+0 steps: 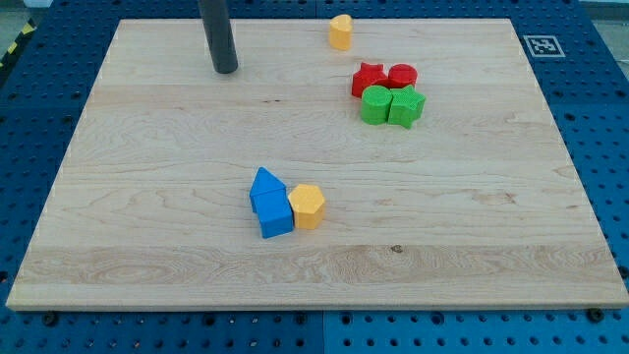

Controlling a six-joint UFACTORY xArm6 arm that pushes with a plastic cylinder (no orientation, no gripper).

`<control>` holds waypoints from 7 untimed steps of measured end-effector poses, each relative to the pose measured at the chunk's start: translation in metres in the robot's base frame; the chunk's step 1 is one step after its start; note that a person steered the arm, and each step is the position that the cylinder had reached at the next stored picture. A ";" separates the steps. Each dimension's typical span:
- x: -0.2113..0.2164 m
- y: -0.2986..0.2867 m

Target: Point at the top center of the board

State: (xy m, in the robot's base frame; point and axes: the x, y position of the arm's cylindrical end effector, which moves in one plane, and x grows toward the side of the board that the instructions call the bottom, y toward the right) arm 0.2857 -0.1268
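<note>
My tip (225,69) rested upper left on the pale wooden board (147,236), left of the yellow heart-shaped block (340,31); no gripper existed, since pointing needs none.

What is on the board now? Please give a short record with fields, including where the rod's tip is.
tip: my tip rests near the board's top edge, toward the view's left of centre, touching no block
board: wooden board
top blocks: yellow block alone at the top edge
right cluster: red star, red cylinder, green cylinder, green star
centre cluster: blue triangle, blue cube, yellow hexagon
</note>
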 end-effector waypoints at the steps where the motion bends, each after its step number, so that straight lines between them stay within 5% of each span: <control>1: -0.017 0.006; 7: -0.065 0.086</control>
State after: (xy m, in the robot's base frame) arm 0.2204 -0.0407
